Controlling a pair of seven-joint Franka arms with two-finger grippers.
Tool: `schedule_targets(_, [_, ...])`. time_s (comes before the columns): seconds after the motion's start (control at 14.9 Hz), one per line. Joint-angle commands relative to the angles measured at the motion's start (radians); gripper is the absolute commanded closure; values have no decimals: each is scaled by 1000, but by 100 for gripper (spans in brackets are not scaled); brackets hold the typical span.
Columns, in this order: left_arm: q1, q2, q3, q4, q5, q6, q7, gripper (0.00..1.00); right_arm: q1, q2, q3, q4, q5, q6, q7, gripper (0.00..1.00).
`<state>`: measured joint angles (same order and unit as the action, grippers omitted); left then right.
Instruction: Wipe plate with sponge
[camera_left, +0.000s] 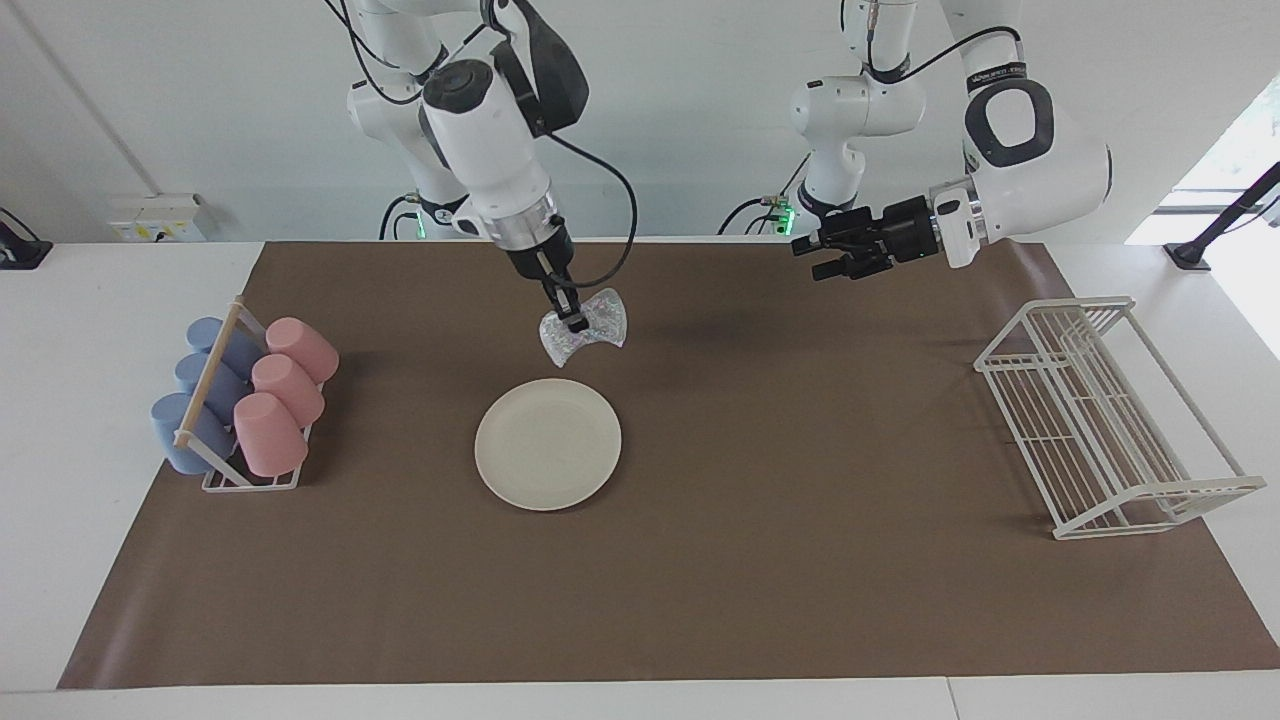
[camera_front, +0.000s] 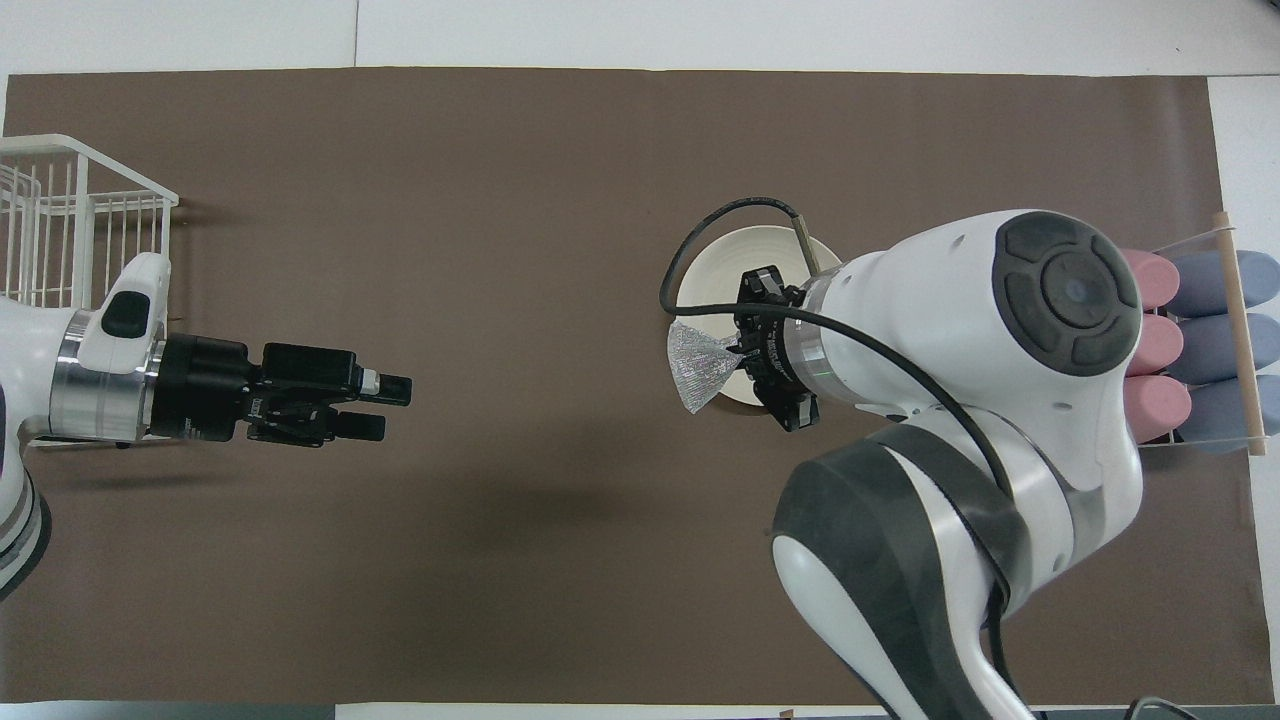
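A round cream-white plate (camera_left: 548, 444) (camera_front: 720, 262) lies bare on the brown mat, mostly hidden under the right arm in the overhead view. High above the mat, my right gripper (camera_left: 575, 322) (camera_front: 742, 352) is shut on the pinched middle of the silvery mesh sponge (camera_left: 584, 329) (camera_front: 697, 365), which hangs in the air clear of the plate, over the plate's edge nearer the left arm. My left gripper (camera_left: 826, 258) (camera_front: 385, 405) waits open, raised over the mat toward the left arm's end, holding nothing.
A rack of pink and blue cups (camera_left: 240, 400) (camera_front: 1180, 340) lies at the right arm's end of the mat. A white wire dish rack (camera_left: 1100, 415) (camera_front: 70, 215) stands at the left arm's end. The brown mat (camera_left: 700, 580) covers the table.
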<state>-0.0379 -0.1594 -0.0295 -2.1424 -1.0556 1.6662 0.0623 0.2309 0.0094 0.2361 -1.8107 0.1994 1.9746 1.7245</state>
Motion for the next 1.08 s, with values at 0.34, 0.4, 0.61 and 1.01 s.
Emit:
schedule_targets(0.34, [-112, 15, -1, 10, -229, 131, -290, 0, 208, -2, 5, 179, -126, -220, 426, 100])
schedule_targets(0.4, [-131, 20, -1, 18, -251, 148, -336, 0, 221, -2, 6, 180, -124, -223, 461, 100])
schedule_targets(0.61, [-160, 55, -3, 27, -276, 155, -352, 0, 240, 0, 6, 182, -123, -209, 494, 100])
schedule_targets(1.01, [-192, 124, -1, 92, -297, 30, -343, 0, 240, 0, 6, 182, -127, -209, 488, 100])
